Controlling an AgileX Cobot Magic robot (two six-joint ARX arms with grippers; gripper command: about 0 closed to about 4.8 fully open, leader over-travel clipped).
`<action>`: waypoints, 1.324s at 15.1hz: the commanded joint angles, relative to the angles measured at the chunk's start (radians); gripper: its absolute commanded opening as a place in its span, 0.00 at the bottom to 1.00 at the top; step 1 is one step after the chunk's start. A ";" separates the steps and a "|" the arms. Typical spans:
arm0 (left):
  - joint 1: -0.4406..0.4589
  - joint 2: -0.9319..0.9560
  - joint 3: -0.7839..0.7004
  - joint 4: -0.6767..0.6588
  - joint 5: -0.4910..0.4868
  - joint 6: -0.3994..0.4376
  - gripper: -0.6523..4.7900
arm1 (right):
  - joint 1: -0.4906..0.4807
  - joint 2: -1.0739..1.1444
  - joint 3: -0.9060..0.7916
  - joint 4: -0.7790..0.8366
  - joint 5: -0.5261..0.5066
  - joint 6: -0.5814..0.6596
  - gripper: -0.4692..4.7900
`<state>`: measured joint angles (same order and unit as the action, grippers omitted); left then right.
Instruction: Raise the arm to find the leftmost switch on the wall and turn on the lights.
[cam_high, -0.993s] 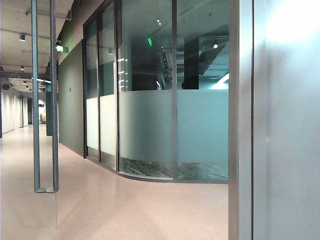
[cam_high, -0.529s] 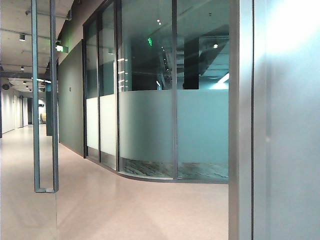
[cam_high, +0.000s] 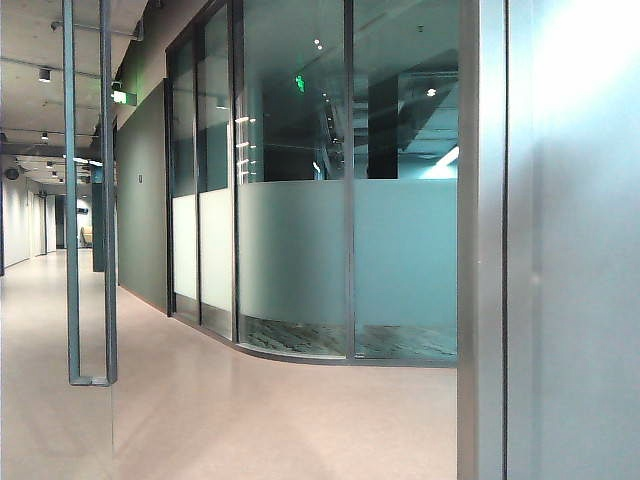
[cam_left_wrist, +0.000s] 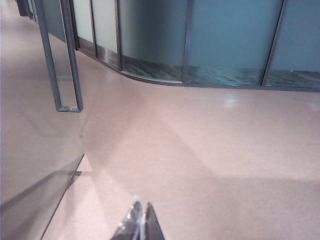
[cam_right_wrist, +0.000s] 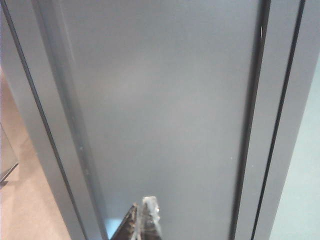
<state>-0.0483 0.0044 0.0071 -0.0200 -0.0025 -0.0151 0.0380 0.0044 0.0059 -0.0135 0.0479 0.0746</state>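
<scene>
No switch shows in any view; the switch is out of view. My left gripper (cam_left_wrist: 141, 206) is shut and empty, its tips pointing over the pinkish floor (cam_left_wrist: 200, 140) of a corridor. Facing a plain grey wall panel (cam_right_wrist: 165, 110), my right gripper (cam_right_wrist: 144, 202) is also shut with nothing in it. Neither arm appears in the exterior view, where the grey wall (cam_high: 580, 250) fills the right side.
A glass door with a long metal pull handle (cam_high: 88, 200) stands at the left, also seen as the handle (cam_left_wrist: 62, 60) in the left wrist view. Curved frosted glass partitions (cam_high: 330, 260) run across the middle. A metal frame post (cam_high: 480, 240) edges the wall.
</scene>
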 joint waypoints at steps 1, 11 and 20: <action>0.000 0.000 0.002 0.006 0.003 0.007 0.11 | -0.059 -0.002 0.001 0.029 -0.064 0.005 0.09; 0.000 0.000 0.002 0.006 0.003 0.008 0.11 | -0.066 -0.002 0.001 0.024 -0.076 0.004 0.09; 0.000 0.000 0.002 0.006 0.003 0.008 0.11 | -0.066 -0.003 0.001 0.018 -0.076 0.004 0.09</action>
<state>-0.0483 0.0048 0.0071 -0.0200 -0.0025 -0.0151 -0.0303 0.0044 0.0059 -0.0082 -0.0242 0.0753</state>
